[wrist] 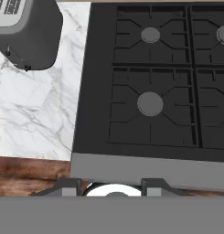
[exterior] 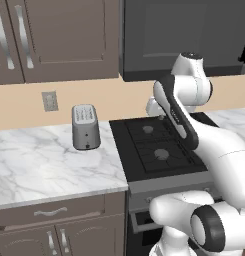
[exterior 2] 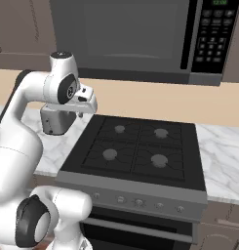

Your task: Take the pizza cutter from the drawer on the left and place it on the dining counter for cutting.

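The drawer (exterior: 50,213) sits shut under the marble worktop at the lower left, its curved silver pull showing. The pizza cutter is hidden. The dining counter is out of view. My gripper (wrist: 111,186) hangs above the front left part of the black stove (wrist: 150,103), pointing down at it. Its two dark fingertips (wrist: 70,187) stand apart, and I see nothing held between them. The hand (exterior 2: 83,100) is high over the stove's left front burner, well above and to the right of the drawer.
A grey toaster (exterior: 85,127) stands on the marble worktop (exterior: 39,165) left of the stove (exterior: 156,145). A microwave (exterior 2: 140,39) hangs above the burners. Tall cabinet doors (exterior: 59,37) fill the upper left. More marble worktop (exterior 2: 221,156) lies right of the stove.
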Tool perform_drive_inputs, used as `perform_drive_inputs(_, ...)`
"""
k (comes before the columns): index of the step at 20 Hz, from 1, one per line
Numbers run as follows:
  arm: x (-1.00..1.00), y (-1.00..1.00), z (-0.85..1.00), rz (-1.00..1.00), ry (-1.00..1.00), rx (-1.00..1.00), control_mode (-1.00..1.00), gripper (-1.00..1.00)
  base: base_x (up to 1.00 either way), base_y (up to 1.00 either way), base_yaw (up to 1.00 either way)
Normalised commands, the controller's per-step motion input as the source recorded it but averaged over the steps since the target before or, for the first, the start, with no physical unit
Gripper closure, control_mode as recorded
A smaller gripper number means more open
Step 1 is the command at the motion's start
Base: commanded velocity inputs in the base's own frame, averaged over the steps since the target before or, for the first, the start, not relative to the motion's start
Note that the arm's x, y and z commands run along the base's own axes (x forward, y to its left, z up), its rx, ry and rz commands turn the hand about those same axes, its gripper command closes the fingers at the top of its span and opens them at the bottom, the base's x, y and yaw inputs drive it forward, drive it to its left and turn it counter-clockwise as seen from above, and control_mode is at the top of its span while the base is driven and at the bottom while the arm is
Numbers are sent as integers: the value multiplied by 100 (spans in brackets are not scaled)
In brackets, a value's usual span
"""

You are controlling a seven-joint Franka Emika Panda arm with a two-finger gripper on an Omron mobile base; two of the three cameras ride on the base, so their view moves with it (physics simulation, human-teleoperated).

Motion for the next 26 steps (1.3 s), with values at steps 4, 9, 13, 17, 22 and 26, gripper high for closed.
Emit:
perform_drive_inputs(4,-17,7,-6,0,0,0,-100,-100,0,0,0)
perform_drive_inputs(9,-34,42,-11,1,0,-2,-100,-100,0,0,0)
perform_drive_inputs(13,-43,62,-11,7,0,-8,-100,-100,0,0,0)
perform_drive_inputs(17,-44,54,-17,11,0,-7,-100,-100,0,0,0)
perform_drive_inputs(22,-37,60,-11,12,0,-7,-100,-100,0,0,0)
perform_drive_inputs(26,-33,67,-24,15,0,-11,-100,-100,0,0,0)
